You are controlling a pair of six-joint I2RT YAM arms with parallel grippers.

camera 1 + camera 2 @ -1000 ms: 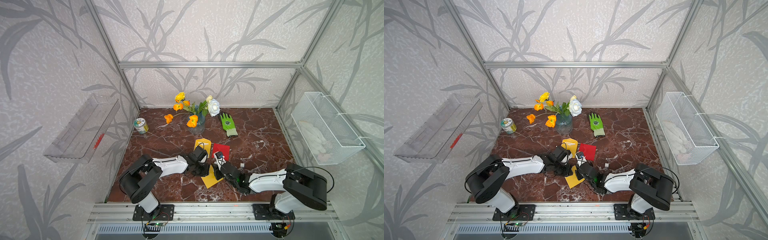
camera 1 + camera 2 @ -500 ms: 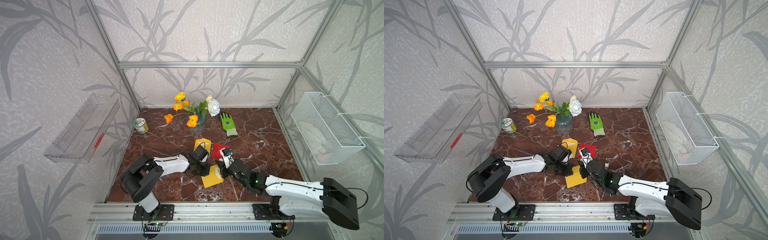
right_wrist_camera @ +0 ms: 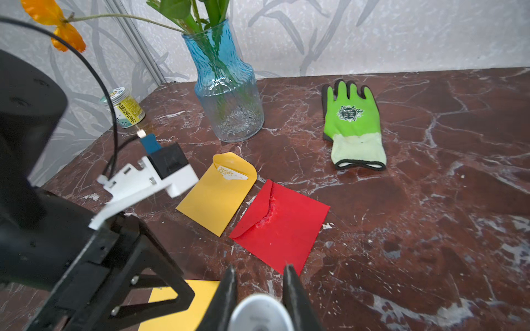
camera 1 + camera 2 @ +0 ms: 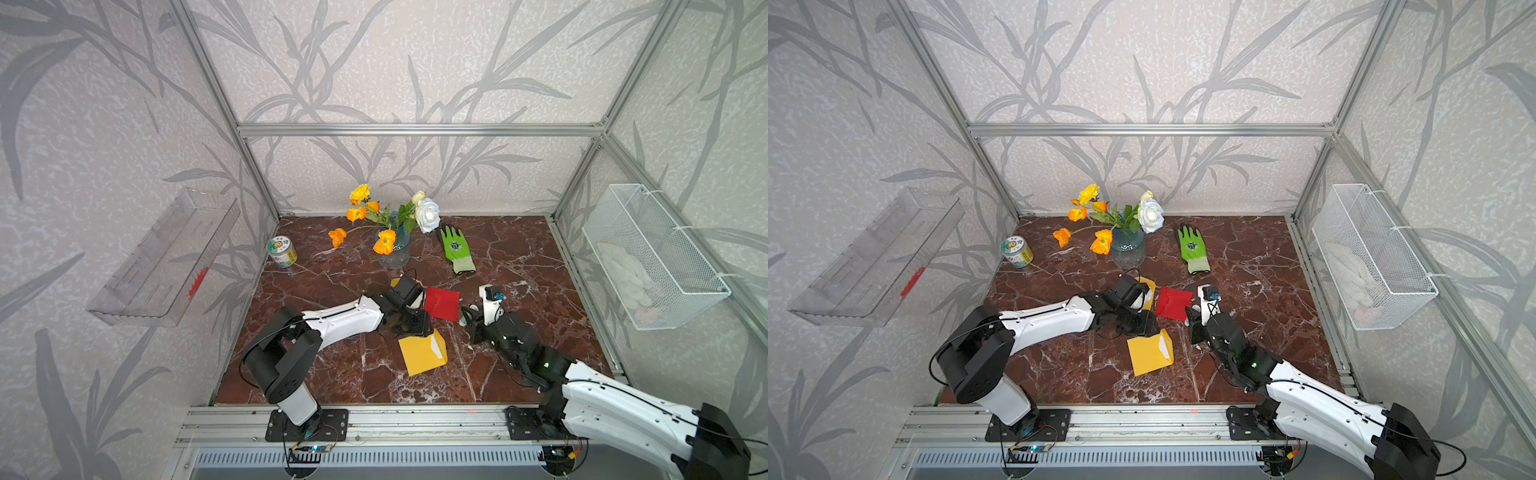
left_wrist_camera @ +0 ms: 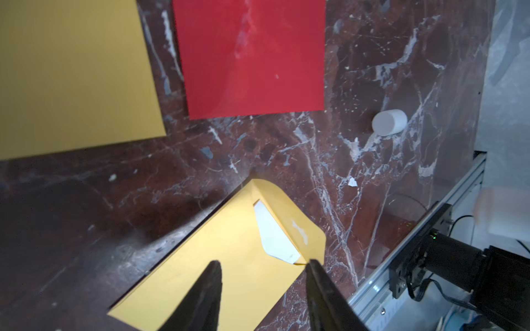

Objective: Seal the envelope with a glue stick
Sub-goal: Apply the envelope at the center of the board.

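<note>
Gripping the glue stick (image 3: 259, 311) in the closed right end effector (image 3: 260, 268), just beside the red envelope (image 4: 441, 304). Hanging the left end effector (image 5: 263, 262) open over the yellow envelope (image 5: 223, 266), with its flap half down. Likely needing slow, flat rubbing under that flap, then pressing. Working on a shiny dark red marble table (image 4: 519, 266) inside grey leafy walls, with a wire basket (image 4: 648, 266) on one wall.

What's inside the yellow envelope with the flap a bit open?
Under the raised flap of the envelope, a white patch shows. I cannot tell whether it is paper or lining. The yellow front covers everything deeper inside.
</note>
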